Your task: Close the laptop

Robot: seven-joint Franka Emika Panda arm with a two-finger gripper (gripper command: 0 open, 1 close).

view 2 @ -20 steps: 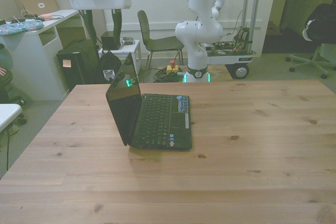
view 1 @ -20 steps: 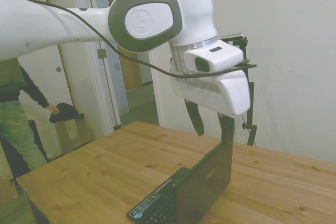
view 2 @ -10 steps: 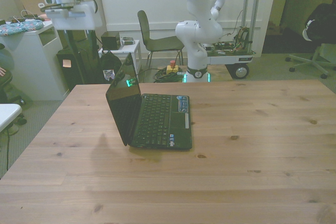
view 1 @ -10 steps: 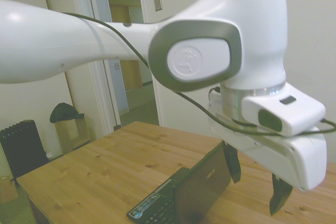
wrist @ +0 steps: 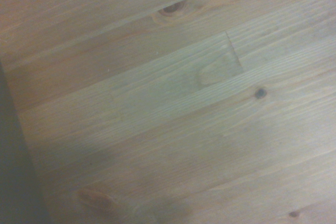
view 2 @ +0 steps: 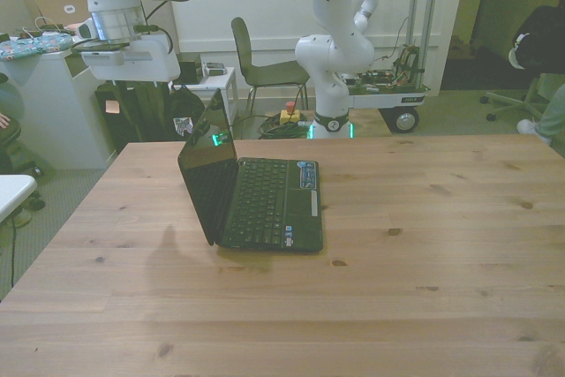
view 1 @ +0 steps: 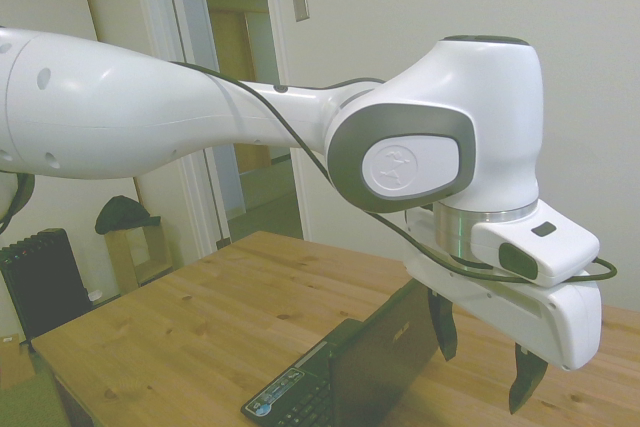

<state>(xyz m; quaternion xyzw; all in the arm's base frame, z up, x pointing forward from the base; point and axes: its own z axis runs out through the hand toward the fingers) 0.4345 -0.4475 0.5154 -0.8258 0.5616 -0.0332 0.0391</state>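
The black laptop [view 2: 265, 205] stands open on the wooden table [view 2: 424, 245], its lid [view 2: 207, 165] nearly upright and the keyboard facing the front view's right. In the side view the lid's back [view 1: 390, 342] with its small silver logo faces my gripper [view 1: 483, 359]. The gripper hangs open behind the lid, fingers pointing down, clear of the laptop and above the table. In the front view the gripper [view 2: 137, 99] is high at the front view's left, beyond the table's far corner. The wrist view holds blurred table planks [wrist: 184, 103] and a dark grey area along the left edge.
Behind the table stand a grey chair [view 2: 260, 68], a white desk [view 2: 53, 86], black bags [view 2: 141, 112] and a wheeled cart [view 2: 388, 94]. A person's leg [view 2: 552, 116] shows at the front view's right edge. A doorway [view 1: 235, 97] is behind in the side view.
The arm swung from over the lid's top edge to the lid's back side and came lower. The person by the doorway in the side view has left the picture. The laptop has not moved.
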